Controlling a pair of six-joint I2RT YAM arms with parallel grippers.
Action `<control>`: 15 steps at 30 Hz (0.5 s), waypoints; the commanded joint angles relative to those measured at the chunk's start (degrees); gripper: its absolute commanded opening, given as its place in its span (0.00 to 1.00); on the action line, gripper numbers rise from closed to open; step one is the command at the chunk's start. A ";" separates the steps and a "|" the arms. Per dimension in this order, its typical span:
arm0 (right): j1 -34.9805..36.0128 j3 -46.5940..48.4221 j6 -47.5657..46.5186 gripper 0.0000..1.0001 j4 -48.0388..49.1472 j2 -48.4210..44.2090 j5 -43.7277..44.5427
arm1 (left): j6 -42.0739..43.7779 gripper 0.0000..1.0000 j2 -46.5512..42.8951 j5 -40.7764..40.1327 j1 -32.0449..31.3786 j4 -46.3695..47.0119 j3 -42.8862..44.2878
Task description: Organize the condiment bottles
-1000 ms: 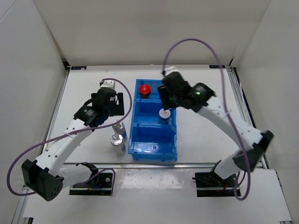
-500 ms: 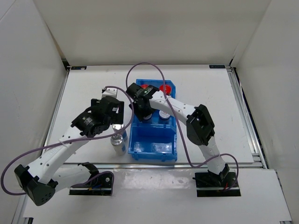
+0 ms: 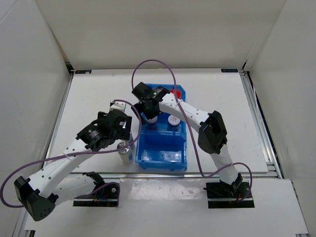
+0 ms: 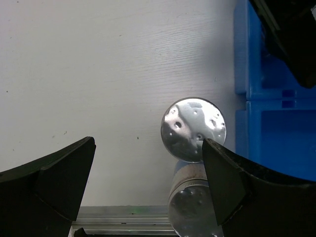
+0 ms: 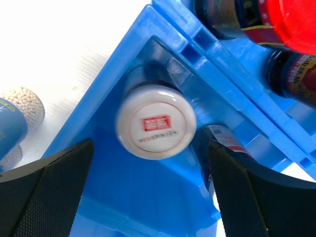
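Left gripper (image 4: 148,148) hangs wide apart over 1 silver cap (image 4: 193,129), which sits close to 1 finger (image 4: 232,182), not centred. A second silver-capped bottle (image 4: 194,210) stands just beside it, near the bin (image 4: 276,143). Descending off-centre could topple both. Right gripper (image 5: 150,145), jaws apart, straddles a white-lidded bottle (image 5: 155,123) in the middle compartment.

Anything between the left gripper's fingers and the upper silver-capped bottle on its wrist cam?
Nothing. In the left wrist view only bare table shows between the fingers of the open left gripper and the upper silver-capped bottle.
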 commanded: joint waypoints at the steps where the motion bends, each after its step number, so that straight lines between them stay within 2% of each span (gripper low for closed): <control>1: -0.19 3.27 0.79 0.99 -0.76 -1.94 0.91 | 1.75 1.00 -1.43 2.48 -0.32 1.76 0.15; 4: -0.19 4.67 0.79 0.99 -2.17 -3.08 3.63 | 1.75 1.00 -0.90 2.48 -0.32 2.29 0.15; 9: -0.72 5.21 0.79 1.00 -2.18 -10.19 7.16 | 2.37 1.00 -0.90 5.99 -0.84 6.58 -0.37; 15: -4.58 -1.02 0.27 1.00 -1.65 -19.51 6.10 | 3.69 1.00 4.45 8.99 -0.84 9.93 -0.38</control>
